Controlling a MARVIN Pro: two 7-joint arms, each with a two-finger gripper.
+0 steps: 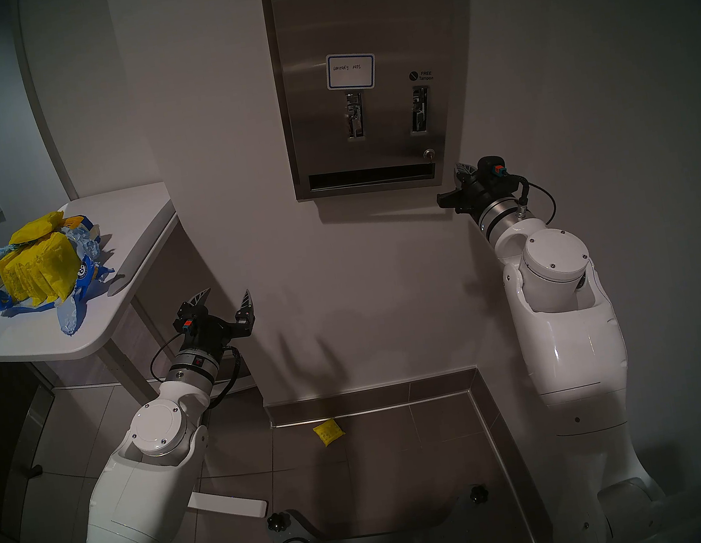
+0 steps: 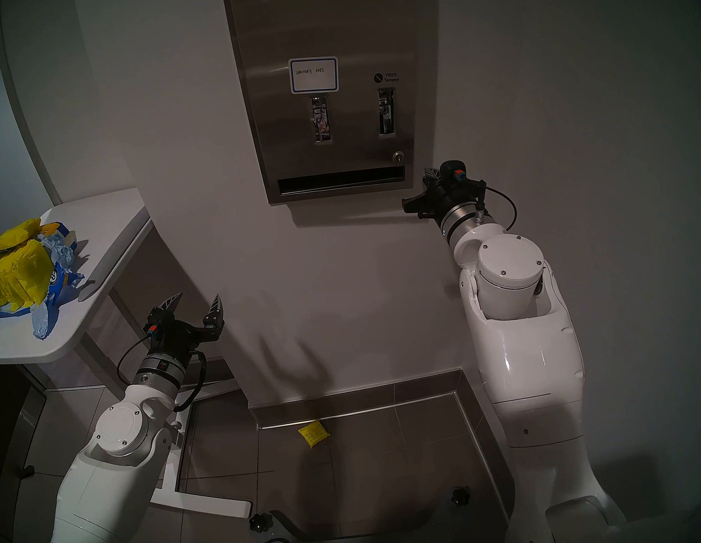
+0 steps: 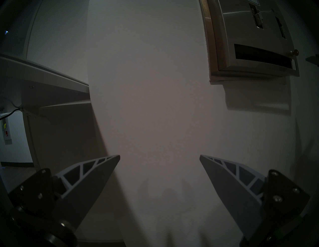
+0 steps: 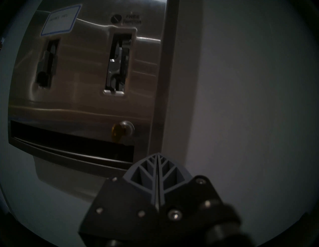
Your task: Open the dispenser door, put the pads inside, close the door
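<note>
The brushed-steel dispenser door is shut flat on the wall, with its blue-bordered label, two levers, bottom slot and a key lock that has an amber key in it. My right gripper is shut and empty, just below and right of the door's lower right corner. My left gripper hangs open and empty before the bare wall, low and left of the dispenser. Yellow pads are piled on the white table.
The pads sit in a torn blue bag on the white table at the left. One yellow pad lies on the tiled floor by the baseboard. A wall runs close along my right arm.
</note>
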